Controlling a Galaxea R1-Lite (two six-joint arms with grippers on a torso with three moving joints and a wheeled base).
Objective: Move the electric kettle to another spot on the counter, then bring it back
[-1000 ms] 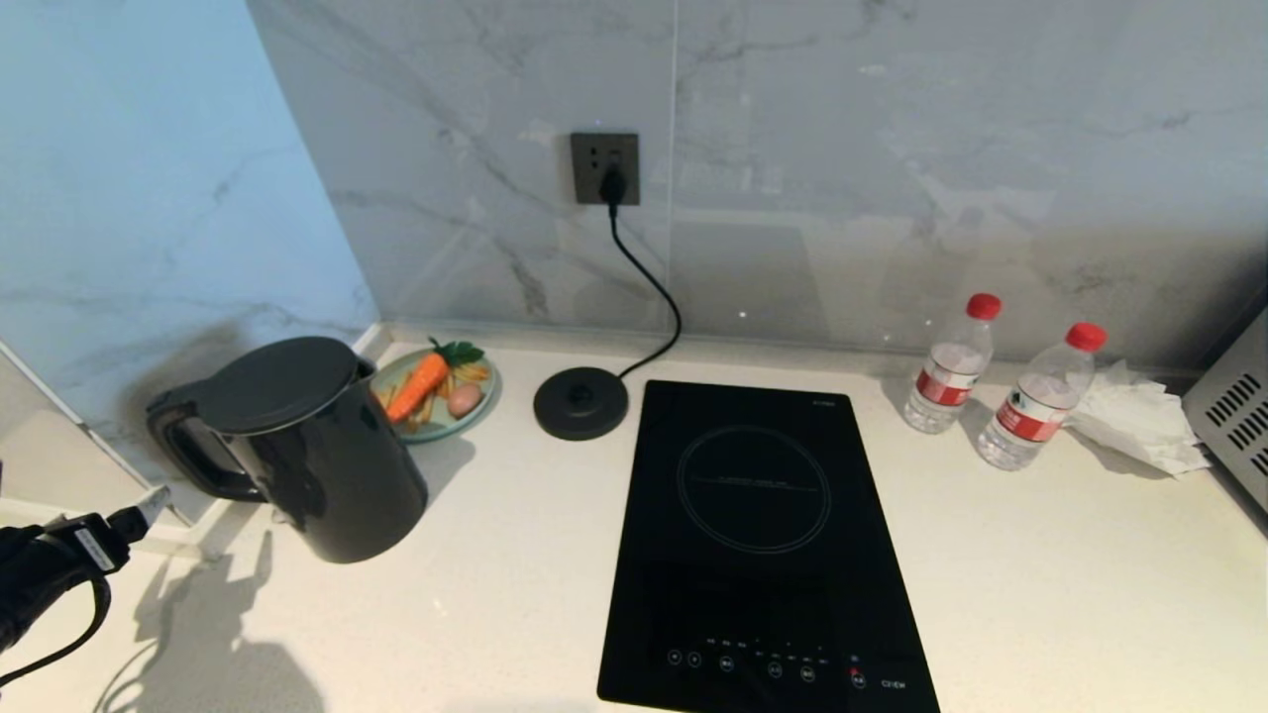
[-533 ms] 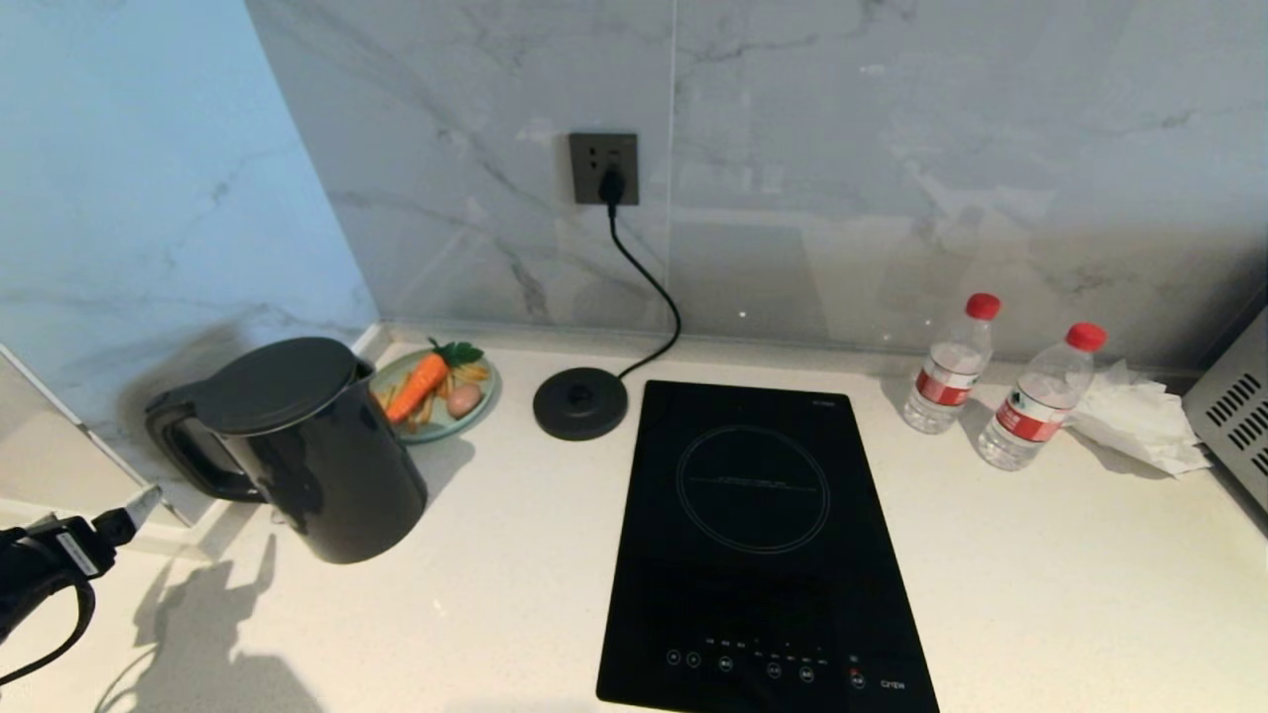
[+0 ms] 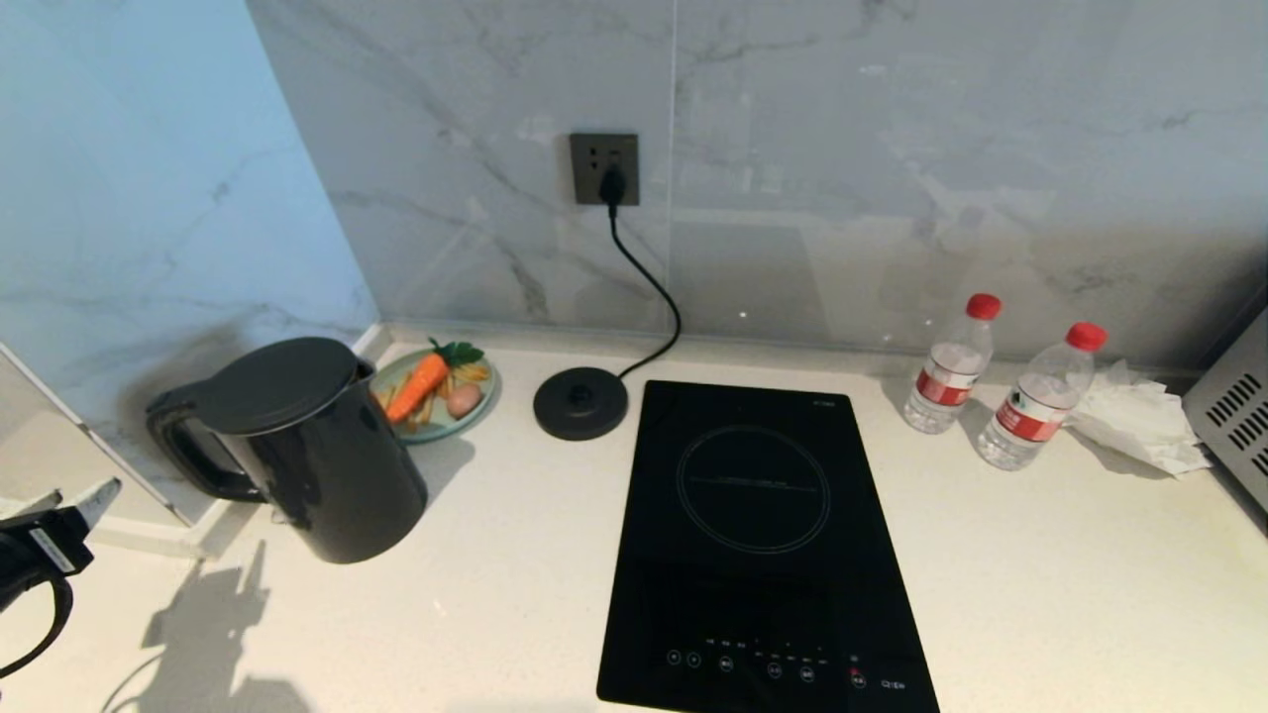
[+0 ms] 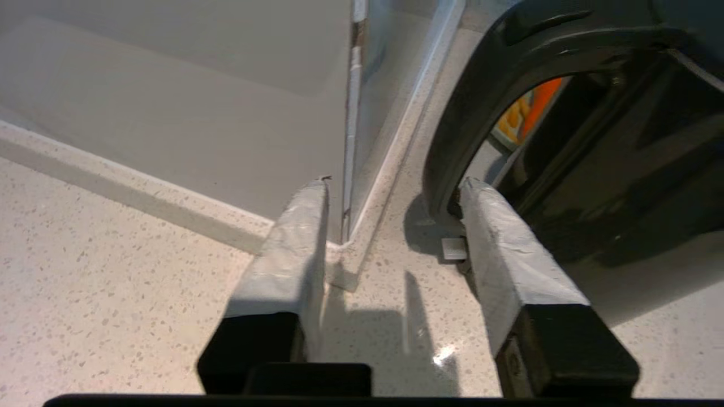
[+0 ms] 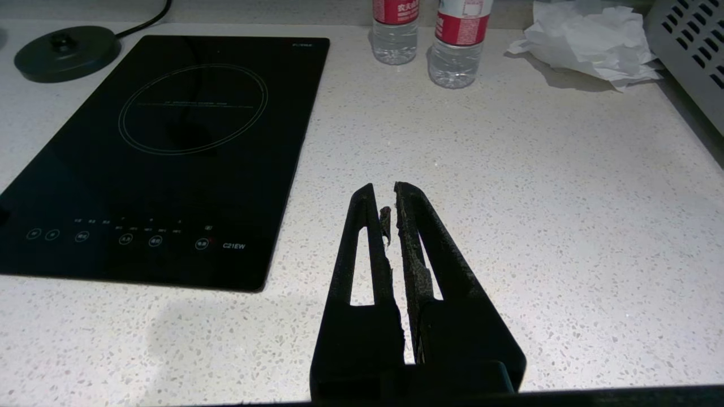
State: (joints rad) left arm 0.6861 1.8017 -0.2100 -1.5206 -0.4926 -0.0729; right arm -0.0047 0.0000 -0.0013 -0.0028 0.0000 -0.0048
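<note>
The electric kettle (image 3: 317,456), glossy black with a flat lid and loop handle, stands upright on the counter (image 3: 495,594) at the left, off its base disc (image 3: 581,403). My left gripper (image 3: 94,495) is at the picture's far left edge, apart from the kettle's handle. In the left wrist view the left gripper (image 4: 396,186) is open with only bare counter between its taped fingers, and the kettle handle (image 4: 452,130) lies just beyond one fingertip. My right gripper (image 5: 382,189) hangs shut over bare counter (image 5: 537,198) to the right of the hob.
A black induction hob (image 3: 758,535) is set into the middle of the counter. A plate with a toy carrot (image 3: 436,391) sits behind the kettle by the corner wall. Two water bottles (image 3: 951,376), crumpled tissue (image 3: 1139,416) and a vented appliance (image 3: 1233,406) stand at the right.
My left gripper has drawn back to the left in the head view, further from the kettle's handle. The kettle and everything else have stayed put.
</note>
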